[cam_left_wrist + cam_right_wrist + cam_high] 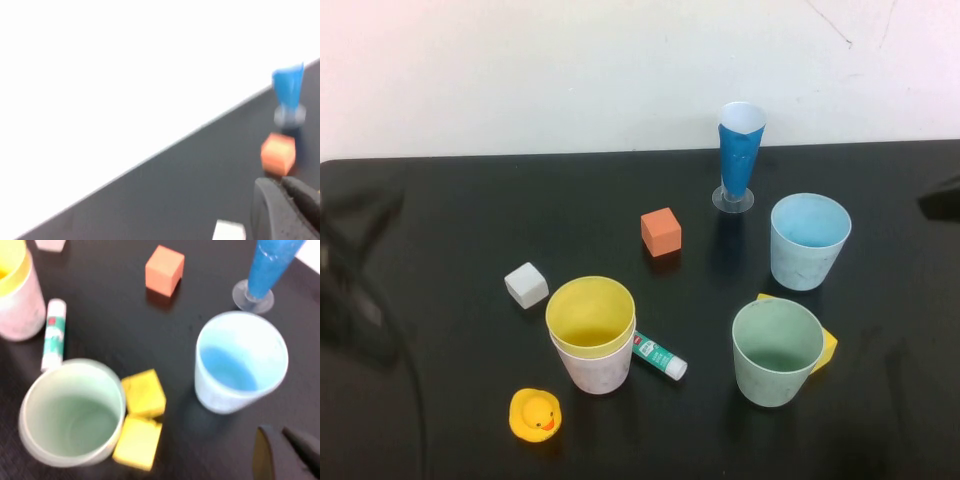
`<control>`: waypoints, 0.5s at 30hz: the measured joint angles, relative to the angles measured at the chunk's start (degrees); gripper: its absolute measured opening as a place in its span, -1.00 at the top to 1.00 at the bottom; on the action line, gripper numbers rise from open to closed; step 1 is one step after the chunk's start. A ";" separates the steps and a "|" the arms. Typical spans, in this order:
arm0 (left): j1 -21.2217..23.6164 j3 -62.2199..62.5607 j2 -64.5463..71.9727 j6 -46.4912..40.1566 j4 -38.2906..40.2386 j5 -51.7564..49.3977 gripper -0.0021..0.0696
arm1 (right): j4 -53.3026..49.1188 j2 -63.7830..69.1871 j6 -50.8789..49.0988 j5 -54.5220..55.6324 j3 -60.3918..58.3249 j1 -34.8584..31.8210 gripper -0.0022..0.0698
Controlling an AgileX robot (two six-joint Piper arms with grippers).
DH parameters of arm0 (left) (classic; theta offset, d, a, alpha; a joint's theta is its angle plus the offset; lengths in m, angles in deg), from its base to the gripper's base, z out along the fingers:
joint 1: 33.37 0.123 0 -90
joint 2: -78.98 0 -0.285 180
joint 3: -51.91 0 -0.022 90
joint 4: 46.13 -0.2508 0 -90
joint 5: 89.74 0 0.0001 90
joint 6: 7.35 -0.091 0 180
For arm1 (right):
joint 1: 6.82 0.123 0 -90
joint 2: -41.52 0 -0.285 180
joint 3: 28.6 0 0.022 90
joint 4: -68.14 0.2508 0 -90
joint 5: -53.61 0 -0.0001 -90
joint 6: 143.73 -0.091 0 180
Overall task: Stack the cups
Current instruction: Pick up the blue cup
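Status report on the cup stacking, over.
Left gripper shut, empty, at table's left. Right gripper shut, empty, near light blue cup. Yellow cup nested in pink cup; green cup unstacked. Glue stick beside stack.

Yellow cup [590,315]: matte, tapered, upright, mouth up; it is nested inside the pink cup, with only its rim and upper band showing. The pair is placed toward the near edge of the table [470,210], left of centre.
Pink cup [593,368]: pale, upright, carrying the yellow one; its lower body is seen below the yellow rim.
Green cup [777,351]: pale green, upright, empty, standing alone near the near edge, right of centre.
Blue cup [808,240]: light blue, upright, empty, set farther back than the green cup and toward the right edge, apart from it.
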 joint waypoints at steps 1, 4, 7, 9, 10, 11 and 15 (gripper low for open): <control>0.00 -2.79 -1.61 -0.10 -0.91 0.74 0.94 | 0.58 2.51 0.25 -0.23 1.83 0.00 0.87; 0.00 -9.48 -5.79 -0.10 -2.92 2.37 0.94 | 1.26 9.34 1.12 -0.49 7.06 0.00 0.83; 0.00 -14.14 -9.99 -0.23 -4.77 2.64 0.94 | 1.26 14.82 2.08 -1.29 11.47 0.10 0.63; 0.00 -16.36 -12.25 -0.27 -5.97 2.92 0.94 | 1.26 17.89 2.43 -1.65 13.95 0.57 0.41; 0.00 -17.45 -13.32 -0.27 -6.36 3.17 0.94 | 1.26 19.44 3.04 -1.80 15.19 0.95 0.26; 0.00 -18.45 -14.05 -0.27 -6.52 3.76 0.94 | 1.26 20.95 3.79 -1.80 16.33 1.57 0.11; 0.00 -22.22 -15.64 -0.27 -6.96 9.24 0.94 | -0.15 26.37 7.81 -1.11 19.36 4.18 -0.21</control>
